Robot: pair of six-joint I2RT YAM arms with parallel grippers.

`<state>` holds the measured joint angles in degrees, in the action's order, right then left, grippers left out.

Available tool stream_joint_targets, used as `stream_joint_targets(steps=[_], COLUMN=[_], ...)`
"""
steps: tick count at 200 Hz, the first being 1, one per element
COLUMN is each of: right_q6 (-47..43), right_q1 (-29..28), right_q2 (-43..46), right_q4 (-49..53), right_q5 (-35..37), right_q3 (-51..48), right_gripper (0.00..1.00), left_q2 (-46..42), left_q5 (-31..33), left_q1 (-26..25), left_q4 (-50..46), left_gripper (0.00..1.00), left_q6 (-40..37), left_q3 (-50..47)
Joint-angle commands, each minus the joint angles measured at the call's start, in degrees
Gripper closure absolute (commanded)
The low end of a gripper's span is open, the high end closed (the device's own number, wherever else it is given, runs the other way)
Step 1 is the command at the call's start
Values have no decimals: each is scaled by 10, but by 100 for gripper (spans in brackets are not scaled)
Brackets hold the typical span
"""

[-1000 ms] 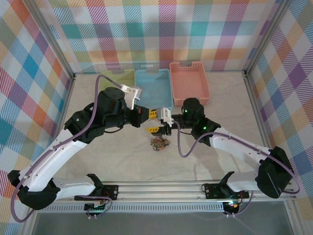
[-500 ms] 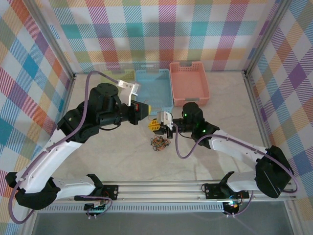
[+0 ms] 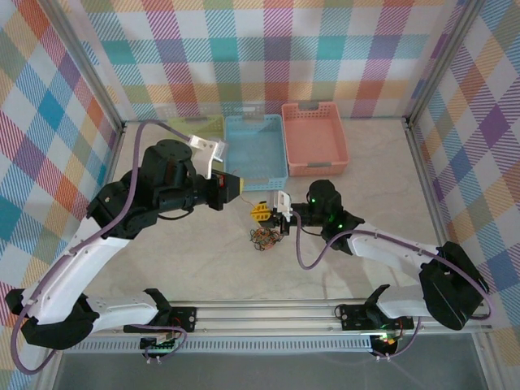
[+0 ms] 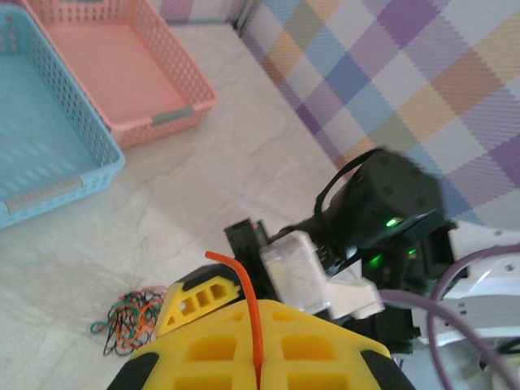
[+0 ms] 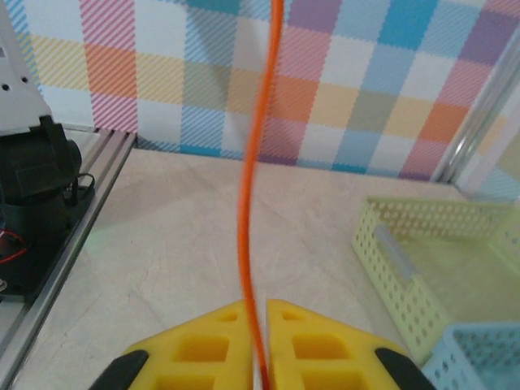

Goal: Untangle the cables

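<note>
The cables (image 3: 265, 238) lie as a small orange, black and green tangle on the table, also seen in the left wrist view (image 4: 130, 318). Just above the tangle, my right gripper (image 3: 260, 212) is closing on an orange cable (image 5: 250, 171) that runs from its jaws (image 5: 257, 304) up out of the picture. My left gripper (image 3: 237, 185), farther left and back, is shut (image 4: 258, 305) on an orange cable (image 4: 246, 296) whose short bent end sticks out past the jaws. I cannot tell whether it is the same cable.
Three baskets stand along the back wall: green (image 3: 197, 128), blue (image 3: 256, 146) and pink (image 3: 314, 136). The green basket (image 5: 439, 244) also appears in the right wrist view. The frame rail (image 3: 268, 310) runs along the near edge.
The right gripper has nearly shut on the orange cable and dropped slightly toward the tangle. The left gripper has risen slightly.
</note>
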<state>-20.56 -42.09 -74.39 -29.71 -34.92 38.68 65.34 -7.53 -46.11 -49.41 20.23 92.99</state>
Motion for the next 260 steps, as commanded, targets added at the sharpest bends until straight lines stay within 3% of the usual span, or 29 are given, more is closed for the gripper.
stream_joint_targets(steps=[1, 51, 101, 152, 176, 225, 260], right_q6=[9, 24, 25, 14, 15, 22, 53], right_q1=[5, 5, 5, 5, 5, 6, 7], right_q2=[-17, -38, -56, -85, -98, -83, -17], right_q4=[0, -3, -3, 29, 25, 15, 17], right_q5=[2, -22, -34, -32, -28, -6, 8], right_q3=[-13, 1, 6, 21, 24, 21, 29], right_gripper=[85, 85, 61, 62, 65, 88, 97], left_q2=[-21, -13, 3, 18, 24, 20, -47], left_q5=[5, -6, -7, -5, -8, 5, 104], left_q1=[-6, -6, -6, -6, -6, -6, -4], left_q4=[25, 20, 2, -10, -4, -16, -4], left_gripper=[100, 100, 100, 100, 100, 100, 100], left_q6=[-6, -7, -13, -18, -16, -25, -43], left_q3=[38, 50, 91, 130, 141, 144, 31])
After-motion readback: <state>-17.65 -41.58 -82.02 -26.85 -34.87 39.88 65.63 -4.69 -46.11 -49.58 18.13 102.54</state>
